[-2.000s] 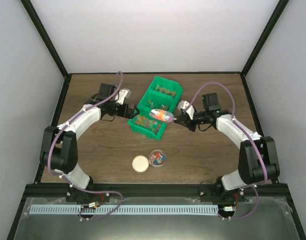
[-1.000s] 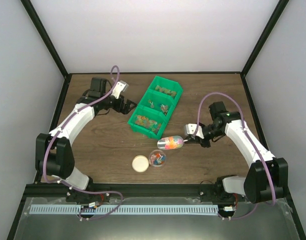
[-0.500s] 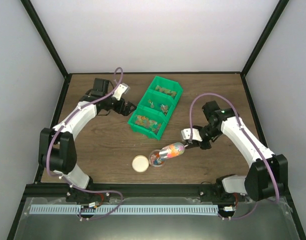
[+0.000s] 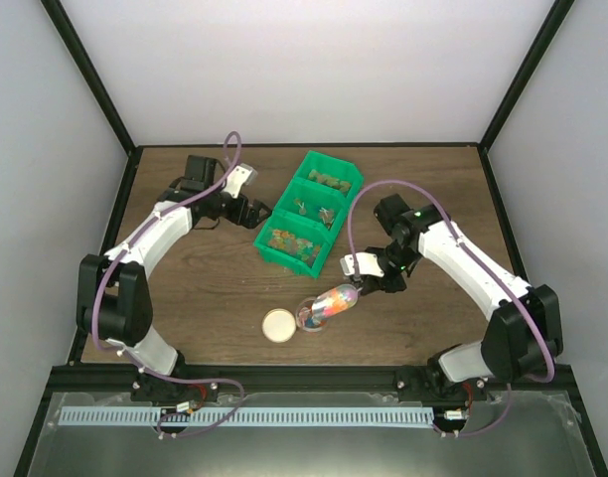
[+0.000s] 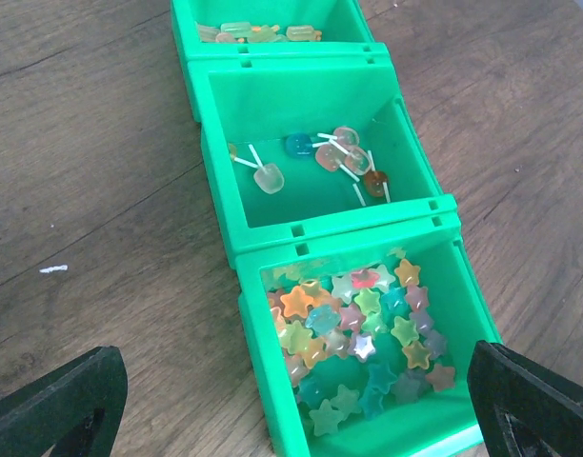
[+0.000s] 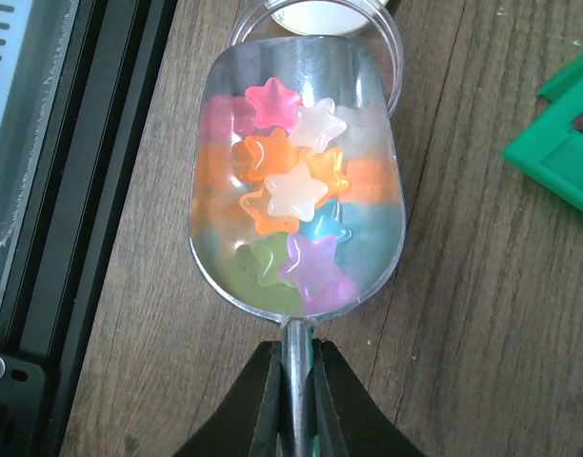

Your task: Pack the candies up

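My right gripper point(image 6: 293, 357) is shut on the handle of a metal scoop point(image 6: 301, 171) that holds several star-shaped candies point(image 6: 291, 200) in mixed colours. The scoop's front lip reaches over the rim of the clear round jar point(image 6: 392, 48). In the top view the scoop point(image 4: 336, 298) slants down into the jar point(image 4: 312, 316), which has candies in it, with my right gripper point(image 4: 369, 278) behind it. My left gripper point(image 5: 296, 381) is open and empty, above the green bin's near compartment, which is full of star candies point(image 5: 358, 333). In the top view it point(image 4: 252, 212) hovers at the bin's left side.
The green bin point(image 4: 309, 211) has three compartments; its middle one holds lollipops point(image 5: 320, 162). The tan round lid point(image 4: 278, 325) lies on the table just left of the jar. The table's front rail point(image 6: 91, 143) runs close to the scoop.
My right arm has carried the loaded scoop from the green bin down to the jar, and now tips it over the rim. The left arm has barely moved.
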Motion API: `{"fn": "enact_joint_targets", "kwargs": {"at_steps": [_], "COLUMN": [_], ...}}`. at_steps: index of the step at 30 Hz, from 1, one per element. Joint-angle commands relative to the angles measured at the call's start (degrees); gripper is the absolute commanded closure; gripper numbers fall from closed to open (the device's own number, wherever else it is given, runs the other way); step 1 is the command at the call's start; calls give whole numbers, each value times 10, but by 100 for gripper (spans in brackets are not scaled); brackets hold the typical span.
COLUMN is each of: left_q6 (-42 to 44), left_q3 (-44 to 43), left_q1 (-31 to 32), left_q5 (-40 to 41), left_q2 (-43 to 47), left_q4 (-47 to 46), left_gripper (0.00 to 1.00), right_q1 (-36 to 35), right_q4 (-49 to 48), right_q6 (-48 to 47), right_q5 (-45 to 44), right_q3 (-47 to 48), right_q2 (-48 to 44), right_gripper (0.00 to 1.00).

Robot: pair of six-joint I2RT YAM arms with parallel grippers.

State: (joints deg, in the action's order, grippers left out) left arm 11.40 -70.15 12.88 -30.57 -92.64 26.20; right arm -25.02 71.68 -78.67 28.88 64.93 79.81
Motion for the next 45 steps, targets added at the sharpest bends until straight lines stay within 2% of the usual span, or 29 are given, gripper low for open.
{"fn": "enact_joint_targets", "kwargs": {"at_steps": [1, 17, 37, 41, 45], "left_q6": [-16, -46, -57, -46, -41], "left_q3": [-13, -7, 6, 12, 21], "left_q1": [-3, -6, -7, -7, -7], "left_q5": [-13, -41, -35, -25, -7], "left_q2": [-8, -16, -17, -15, -16], "left_q4": [-17, -27, -39, -26, -17], "left_gripper": [0, 0, 0, 0, 0], "right_q1": [-29, -74, -88, -83, -76], "right_q4": [22, 29, 30, 24, -27], "right_q6": [43, 110, 121, 152, 252], "right_q5": [-27, -100, -142, -103, -83], "right_q3": [36, 56, 94, 137, 203], "right_q2": [13, 27, 15, 18, 46], "right_gripper": [99, 99, 99, 99, 99]}}
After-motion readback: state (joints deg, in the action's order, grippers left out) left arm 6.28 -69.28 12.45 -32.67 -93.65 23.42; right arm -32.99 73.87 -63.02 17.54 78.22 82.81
